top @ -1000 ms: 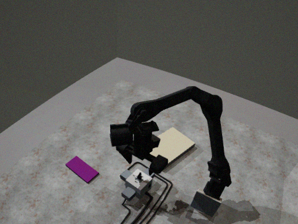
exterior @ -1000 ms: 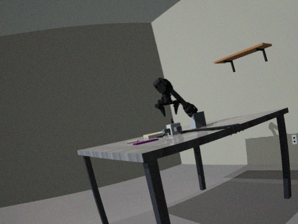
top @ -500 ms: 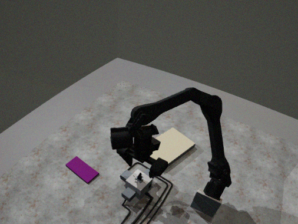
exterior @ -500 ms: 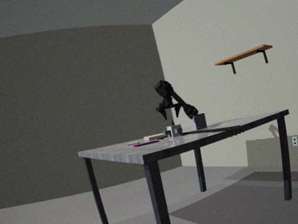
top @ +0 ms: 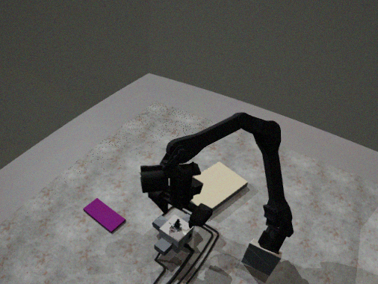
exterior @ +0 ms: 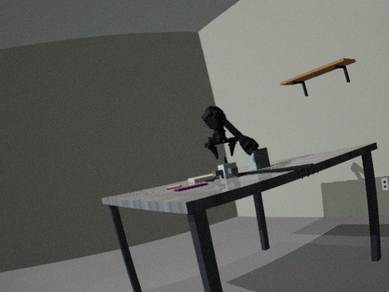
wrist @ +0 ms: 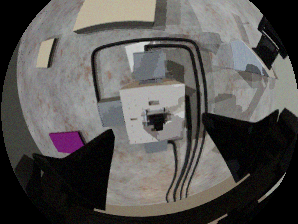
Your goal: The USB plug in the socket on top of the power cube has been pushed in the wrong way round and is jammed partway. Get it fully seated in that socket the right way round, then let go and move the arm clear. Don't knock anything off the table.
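A plain indoor room is seen, more workroom than home. Bare walls meet at a far corner, and a single wooden shelf (exterior: 318, 71) is bracketed high on the right wall. A dark-legged surface (exterior: 161, 197) is set on a grey floor, with a wall outlet (exterior: 384, 184) low at the far right. No furnishings of comfort are shown.
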Robot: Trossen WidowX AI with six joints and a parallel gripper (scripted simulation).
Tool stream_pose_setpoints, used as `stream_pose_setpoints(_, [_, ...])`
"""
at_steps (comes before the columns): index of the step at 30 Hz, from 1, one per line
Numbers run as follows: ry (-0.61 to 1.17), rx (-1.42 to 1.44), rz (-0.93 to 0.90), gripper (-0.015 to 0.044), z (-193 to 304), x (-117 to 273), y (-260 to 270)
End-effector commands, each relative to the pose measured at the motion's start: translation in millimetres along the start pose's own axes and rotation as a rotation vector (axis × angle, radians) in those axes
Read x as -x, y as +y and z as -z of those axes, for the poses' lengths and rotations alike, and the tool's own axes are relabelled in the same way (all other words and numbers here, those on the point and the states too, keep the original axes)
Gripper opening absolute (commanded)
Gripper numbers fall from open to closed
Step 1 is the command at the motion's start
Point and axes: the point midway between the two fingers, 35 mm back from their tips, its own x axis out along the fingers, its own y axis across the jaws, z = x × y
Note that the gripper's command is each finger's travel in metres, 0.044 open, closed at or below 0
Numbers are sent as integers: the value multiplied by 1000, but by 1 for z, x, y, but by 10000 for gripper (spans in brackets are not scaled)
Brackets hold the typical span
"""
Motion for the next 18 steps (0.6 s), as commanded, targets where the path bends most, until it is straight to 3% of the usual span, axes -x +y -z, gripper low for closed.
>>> stream_pose_setpoints(1, [-3, 5, -4, 440, 0, -3, 0])
stream_pose_setpoints(2, [-3, 5, -4, 440, 0, -4, 0])
stream_pose_setpoints(18, [0, 0, 0, 20, 0, -2, 0])
